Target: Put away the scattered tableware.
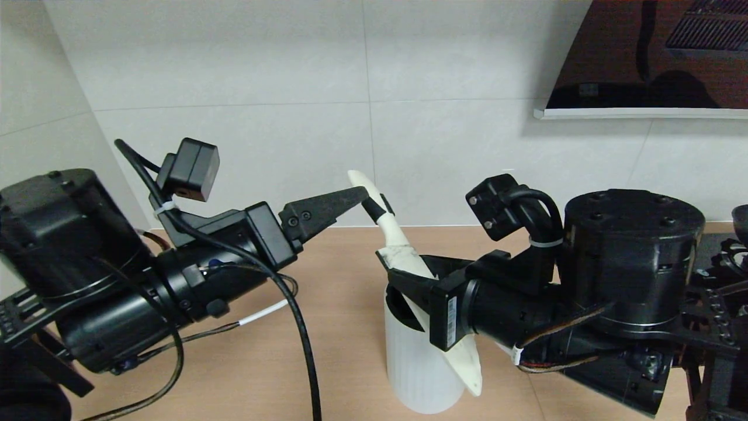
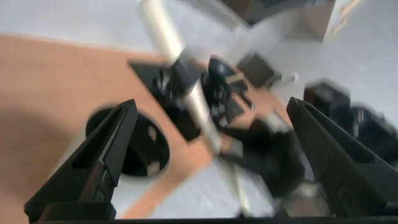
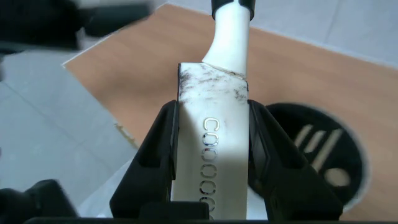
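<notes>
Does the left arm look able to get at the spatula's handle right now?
Probably yes. The left claw is open, with the spatula's handle between its fingers and nothing in the way. The right claw is shut on the blade lower down, leaving the handle free.

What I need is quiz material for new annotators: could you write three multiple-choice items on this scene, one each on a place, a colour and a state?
1. Where does the white container stand?
A. In the left claw
B. On the wooden counter
C. On the wall tiles

2. What colour is the utensil in the right claw?
A. White
B. Red
C. Green

3. How is the left claw?
A. Shut on the utensil
B. Shut on the container
C. Open

Answers: 1 B, its base rests on the wood. 2 A, blade and handle are white, with a black band. 3 C, its fingers stand wide apart in the left wrist view.
</notes>
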Controlling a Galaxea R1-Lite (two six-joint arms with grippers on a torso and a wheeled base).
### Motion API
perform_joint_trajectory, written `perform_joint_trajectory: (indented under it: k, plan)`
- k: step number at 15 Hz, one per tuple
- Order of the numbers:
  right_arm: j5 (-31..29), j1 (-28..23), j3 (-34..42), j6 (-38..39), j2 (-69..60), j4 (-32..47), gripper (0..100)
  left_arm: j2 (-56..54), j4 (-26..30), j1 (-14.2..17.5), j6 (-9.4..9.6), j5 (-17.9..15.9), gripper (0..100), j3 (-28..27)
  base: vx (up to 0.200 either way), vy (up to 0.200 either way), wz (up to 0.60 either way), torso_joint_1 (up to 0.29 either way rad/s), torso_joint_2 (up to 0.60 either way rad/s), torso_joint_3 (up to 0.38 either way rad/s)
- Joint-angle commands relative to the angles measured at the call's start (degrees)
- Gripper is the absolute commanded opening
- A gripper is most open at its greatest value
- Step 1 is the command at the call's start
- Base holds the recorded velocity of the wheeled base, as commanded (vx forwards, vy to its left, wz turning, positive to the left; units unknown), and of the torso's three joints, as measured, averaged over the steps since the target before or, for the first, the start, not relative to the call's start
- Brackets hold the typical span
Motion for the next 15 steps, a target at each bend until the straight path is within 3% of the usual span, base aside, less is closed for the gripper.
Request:
perform_joint_trajectory:
  k: [1,15]
  plan:
    - [0.0,0.8,0.1,0.0,2.0,-1.2,0,3.4,-0.4,-0.5,-0.02,0.0,100,-0.2,0.000,0.000,0.00,0.000,0.00,0.000]
    - [-0.2,3.3,0.6,0.7,1.7,-2.4,0,8.6,-5.8,-0.7,-0.02,0.5,100,-0.8,0.000,0.000,0.00,0.000,0.00,0.000]
